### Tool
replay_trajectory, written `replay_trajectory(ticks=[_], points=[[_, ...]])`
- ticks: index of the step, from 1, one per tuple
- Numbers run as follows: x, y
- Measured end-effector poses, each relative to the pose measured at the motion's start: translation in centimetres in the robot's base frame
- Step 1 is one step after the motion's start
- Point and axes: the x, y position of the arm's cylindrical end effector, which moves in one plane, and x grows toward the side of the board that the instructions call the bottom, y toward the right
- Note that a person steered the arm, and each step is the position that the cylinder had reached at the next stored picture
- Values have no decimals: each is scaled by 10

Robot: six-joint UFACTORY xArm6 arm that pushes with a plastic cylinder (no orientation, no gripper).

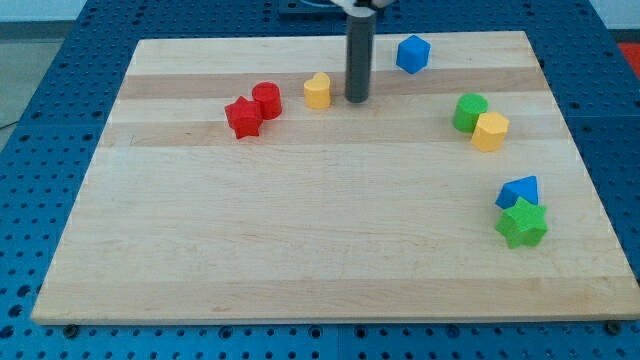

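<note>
My tip (356,99) rests on the wooden board (300,240) near the view's top centre, at the end of the dark rod. Just to its left, a small gap away, stands a yellow heart-like block (317,91). Further left a red cylinder (267,100) touches a red star block (243,118). Up and to the right of the tip sits a blue hexagonal block (412,54).
On the view's right a green cylinder (469,112) touches a yellow hexagonal block (490,132). Lower right, a blue triangular block (519,192) leans against a green star block (522,224). Blue perforated table surrounds the board.
</note>
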Motion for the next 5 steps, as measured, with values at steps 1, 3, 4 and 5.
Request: replay_trajectory(ticks=[1,3,4,5], points=[[0,-26],[62,-8],[137,0],[176,83]])
